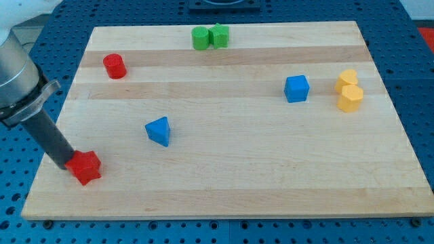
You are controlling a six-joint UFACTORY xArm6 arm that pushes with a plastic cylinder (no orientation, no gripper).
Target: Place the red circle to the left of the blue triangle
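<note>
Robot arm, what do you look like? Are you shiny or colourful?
Not colourful. My arm ends in a straight dark rod, nearly black and smooth. Its upper end goes into a fat grey cylinder with a thin flat collar around the bottom. My tip is the rod's lower end, right beside a red block at the board's bottom left. I can see no cables, stickers or writing on me.
</note>
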